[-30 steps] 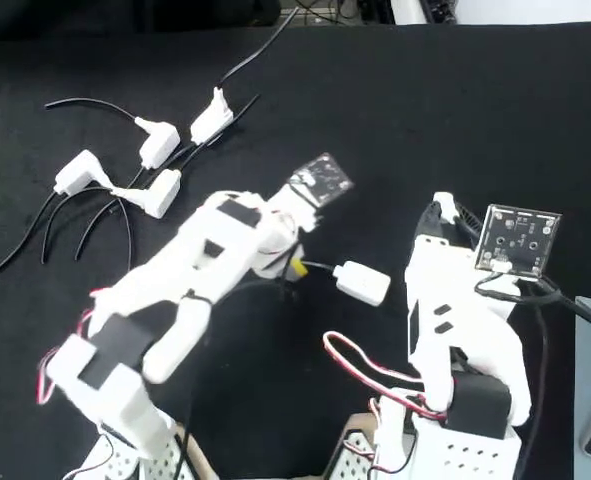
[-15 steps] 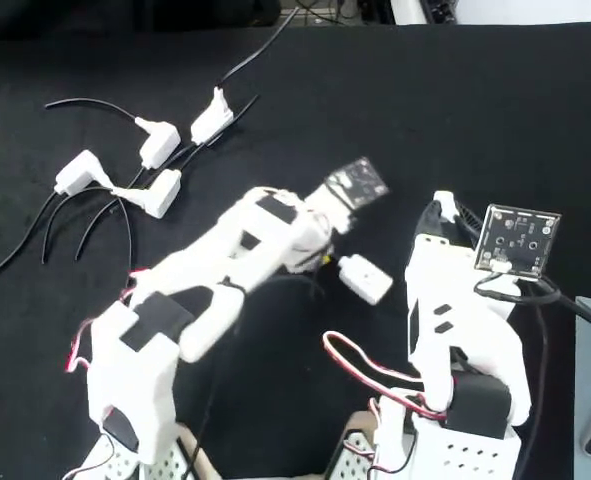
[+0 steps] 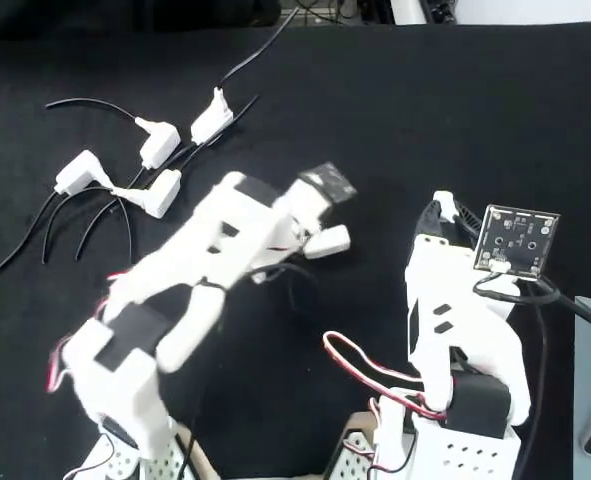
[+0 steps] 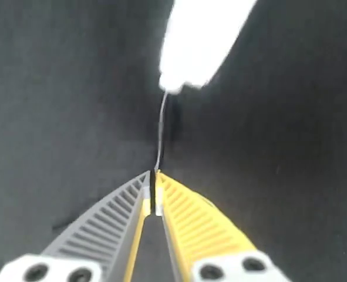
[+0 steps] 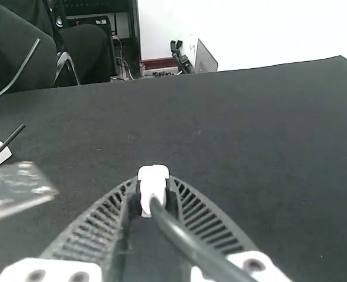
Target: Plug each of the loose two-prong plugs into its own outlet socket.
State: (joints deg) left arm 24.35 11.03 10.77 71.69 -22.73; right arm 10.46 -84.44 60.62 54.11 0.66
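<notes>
Left wrist view, end effector (image 4: pixel 154 176) pinching plug cord (image 4: pixel 161 129)

Left arm (image 3: pixel 215 250) and right arm (image 3: pixel 455 310) are white with black motors (image 3: pixel 125 328), red wires (image 3: pixel 360 362). Left gripper (image 4: pixel 154 176) has 1 grey, 1 yellow ribbed finger; right gripper (image 5: pixel 152 179), 2 dark grey.

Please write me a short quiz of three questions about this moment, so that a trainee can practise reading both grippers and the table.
1. True or false: the left gripper is shut on the thin cord of a white connector, not on its body.
2. What does the right gripper hold?
A) nothing
B) a white plug with a black cable
C) a screwdriver
3. How many loose connectors lie grouped on the black table, away from both arms?

Key: 1 true; 2 B; 3 four.
</notes>
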